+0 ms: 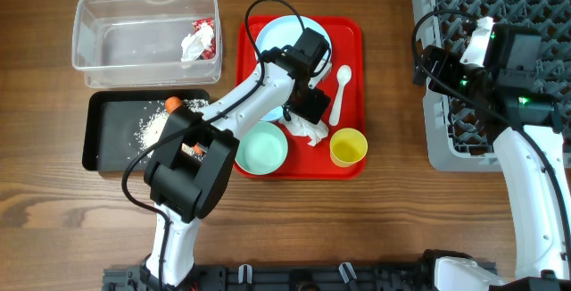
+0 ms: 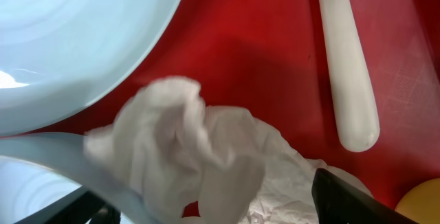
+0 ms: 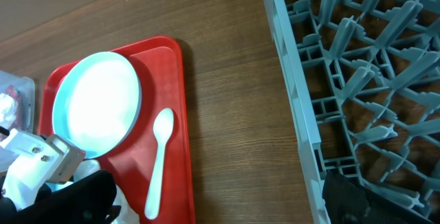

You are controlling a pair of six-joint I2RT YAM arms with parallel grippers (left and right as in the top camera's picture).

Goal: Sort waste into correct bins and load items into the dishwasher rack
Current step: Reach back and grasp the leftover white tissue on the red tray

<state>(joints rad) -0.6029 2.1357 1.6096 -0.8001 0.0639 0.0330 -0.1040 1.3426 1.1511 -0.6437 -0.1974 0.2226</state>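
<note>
A crumpled white tissue (image 1: 310, 131) (image 2: 185, 148) lies on the red tray (image 1: 350, 37), between the mint bowl (image 1: 261, 146) and the yellow cup (image 1: 348, 146). My left gripper (image 1: 310, 108) (image 2: 206, 214) hangs low over it, open, one dark finger on each side of the tissue. The light blue plate (image 1: 278, 34) (image 2: 69, 31) and white spoon (image 1: 339, 95) (image 2: 347, 66) lie close by. My right gripper (image 1: 433, 63) (image 3: 227, 207) is open and empty, at the left edge of the grey dishwasher rack (image 1: 446, 144) (image 3: 357, 59).
The clear tub (image 1: 134, 45) at the back left holds a red wrapper (image 1: 207, 37) and a white tissue (image 1: 191, 48). In front of it, the black tray (image 1: 111, 139) holds rice grains (image 1: 156, 128) and a carrot (image 1: 173, 104).
</note>
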